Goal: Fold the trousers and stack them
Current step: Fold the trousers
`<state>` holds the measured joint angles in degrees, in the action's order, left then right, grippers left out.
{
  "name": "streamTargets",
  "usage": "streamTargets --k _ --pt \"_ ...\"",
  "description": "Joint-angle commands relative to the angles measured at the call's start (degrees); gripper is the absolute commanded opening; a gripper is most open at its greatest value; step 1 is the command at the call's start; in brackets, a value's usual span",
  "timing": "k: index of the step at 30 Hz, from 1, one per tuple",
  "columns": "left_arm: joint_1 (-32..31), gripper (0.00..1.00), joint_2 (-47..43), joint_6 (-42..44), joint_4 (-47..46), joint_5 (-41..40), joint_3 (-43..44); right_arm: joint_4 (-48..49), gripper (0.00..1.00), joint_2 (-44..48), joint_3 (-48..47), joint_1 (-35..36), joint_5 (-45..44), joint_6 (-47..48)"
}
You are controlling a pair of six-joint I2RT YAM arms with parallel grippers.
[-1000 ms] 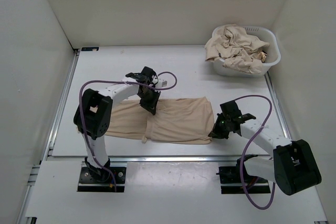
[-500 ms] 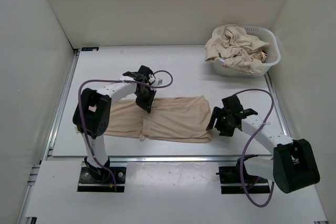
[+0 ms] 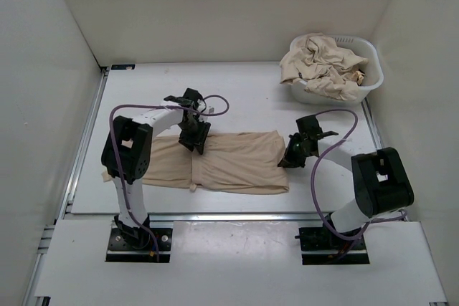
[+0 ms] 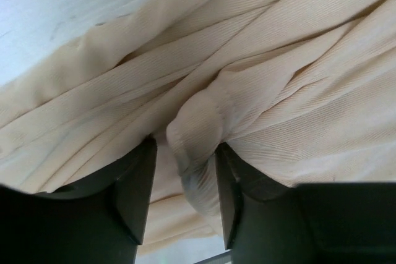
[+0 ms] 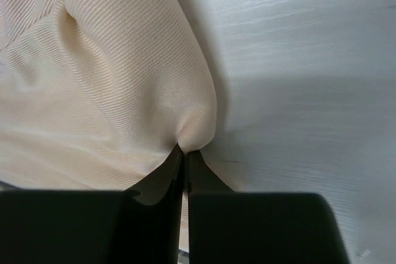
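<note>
The left gripper (image 4: 185, 153) is seen with its jaws apart, and a raised ridge of the trousers (image 3: 240, 166) is caught up between them. Whether the ridge is pressed by either finger cannot be told. The right gripper (image 5: 184, 150) is closed, its two fingers brought together on a pucker at the right-hand edge of the same trousers. How much cloth is caught between them is hidden.

From above, both grippers are in plain view at the trousers, but how far their jaws are apart is hard to judge in that view.

The trousers are laid out flat across the near half of the table (image 3: 251, 94), with the left end partly covered by the left arm (image 3: 136, 141).

A white basket (image 3: 374, 62) is set at the far right corner. It is filled with a crumpled heap of beige cloth (image 3: 319, 62), whose separate pieces cannot be counted.

The table is white, bordered by metal rails (image 3: 84, 145) and enclosed by plain white walls (image 3: 237, 12).
</note>
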<state>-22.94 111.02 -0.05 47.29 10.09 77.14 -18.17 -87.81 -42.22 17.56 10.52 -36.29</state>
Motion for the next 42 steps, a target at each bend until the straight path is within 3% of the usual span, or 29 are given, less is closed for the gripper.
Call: streamTargets --k 1,4,7,8,15,20,32,34,38,42 --pt "1.2 0.61 -2.7 0.1 0.6 1.3 2.2 1.6 0.0 -2.5 4.2 -0.3 1.8 -1.1" --pt "1.8 0.8 -3.3 0.1 1.8 2.0 2.8 1.3 0.0 -2.0 4.2 -1.7 3.0 -1.1" --pt "3.9 0.87 -5.0 0.1 3.3 2.7 4.1 -3.5 0.0 2.0 2.9 -6.2 1.5 0.3" --pt "4.7 0.95 -5.6 0.1 4.5 2.7 4.8 -5.8 0.0 5.0 2.9 -7.8 0.8 1.0" --pt "12.2 0.99 -10.2 0.1 6.9 1.8 4.6 -27.8 0.0 19.5 -5.0 -26.5 -3.1 15.3" --pt "14.6 1.0 -11.4 0.1 6.9 1.8 2.1 -32.6 0.0 21.9 -7.7 -27.2 -3.7 16.2" --pt "14.6 1.0 -6.4 0.1 7.5 -0.6 1.6 -32.6 0.0 18.4 -7.6 -28.9 -9.5 13.9" --pt "15.1 1.0 -5.6 0.1 7.5 -0.6 1.0 -33.9 0.07 16.2 -7.6 -28.9 -11.8 13.9" --pt "15.1 1.0 -5.6 0.1 7.5 -0.6 0.5 -35.3 0.46 14.7 -5.2 -30.4 -18.0 12.8" --pt "15.1 1.0 -6.3 0.1 6.9 -0.1 -0.1 -31.4 0.61 14.7 -3.8 -31.0 -18.9 12.2"
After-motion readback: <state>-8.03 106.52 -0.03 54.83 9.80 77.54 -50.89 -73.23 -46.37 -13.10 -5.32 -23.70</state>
